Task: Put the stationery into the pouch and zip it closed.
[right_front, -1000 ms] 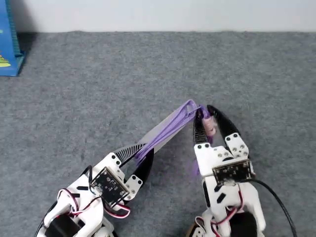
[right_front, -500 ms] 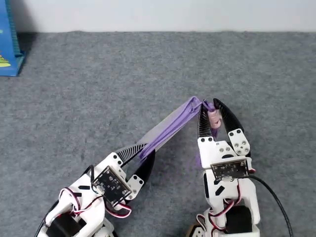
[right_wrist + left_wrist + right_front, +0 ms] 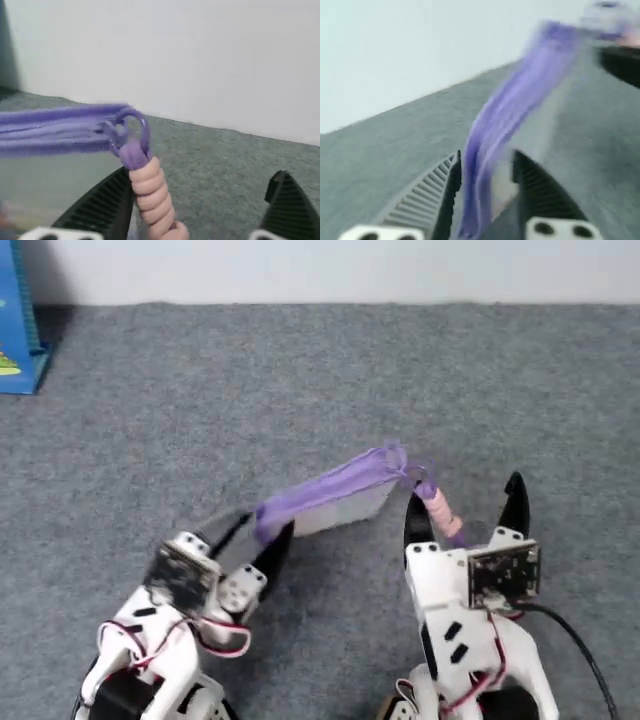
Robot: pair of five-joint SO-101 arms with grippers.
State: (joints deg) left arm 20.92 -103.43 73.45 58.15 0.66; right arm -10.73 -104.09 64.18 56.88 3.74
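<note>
The high view shows both my arms together: the left one at 7 o'clock and the right one at 5 o'clock, both pointing toward 12 over the grey worktop [image 3: 300, 380]. Between them the pouch [image 3: 330, 490] is up off the worktop, with its shadow under it. Its purple zip edge runs from the 8 o'clock end to the 2 o'clock end. A blue box [image 3: 15, 330] stands at the 10 o'clock edge, well apart.

The right wrist view gives a detail that is too small from above: a purple ring [image 3: 146, 134] at the end of the pouch [image 3: 55, 131]. The pink coiled zipper pull [image 3: 152, 197] hangs from this ring and touches the inner side of one finger. From above, the zipper pull [image 3: 440, 508] lies just beside the 9 o'clock finger.

The left wrist view is blurred, but it shows the pouch [image 3: 510, 110] passing between my two fingers.

The wall of the pouch is clear. I cannot tell what is inside, and I cannot tell if the zip is fully closed.

My left end effector [image 3: 258, 530] [image 3: 486, 155] is half open and opening around the 8 o'clock end of the pouch. My right end effector [image 3: 466, 492] [image 3: 200, 175] is spread wide and grips nothing.
</note>
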